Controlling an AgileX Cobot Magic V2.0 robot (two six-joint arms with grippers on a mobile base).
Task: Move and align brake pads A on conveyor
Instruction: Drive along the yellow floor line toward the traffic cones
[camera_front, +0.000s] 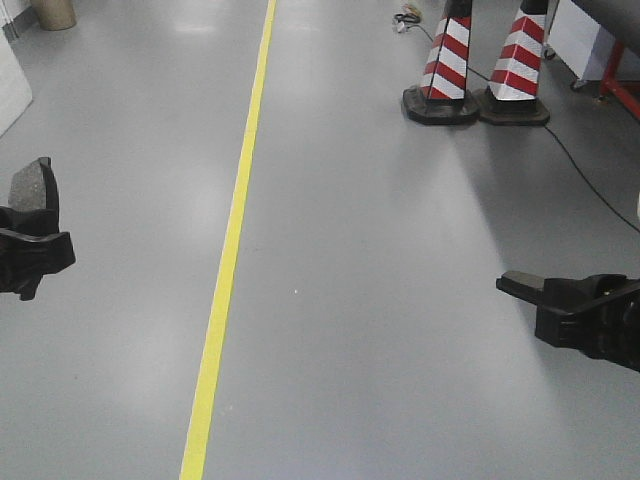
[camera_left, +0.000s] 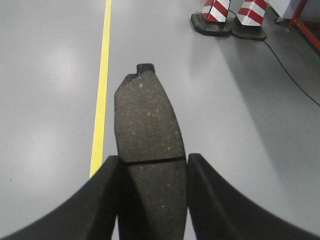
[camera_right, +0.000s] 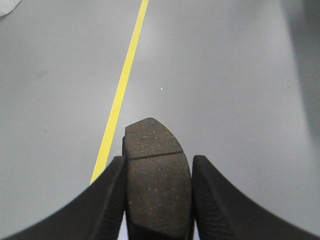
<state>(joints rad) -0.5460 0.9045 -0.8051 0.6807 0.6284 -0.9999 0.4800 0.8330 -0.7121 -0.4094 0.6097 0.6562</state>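
No text, label, brand, number or sign could be read in any of the three views. The only markings were plain patterns without lettering: red and white diagonal stripes on the two traffic cones (camera_front: 485, 60) and a solid yellow line (camera_front: 232, 240) painted along the grey floor (camera_front: 380, 300). The faces of the brake pads (camera_left: 148, 125) seen by the wrist cameras carried only pale specks and a centre groove, with no stamped code that could be made out.
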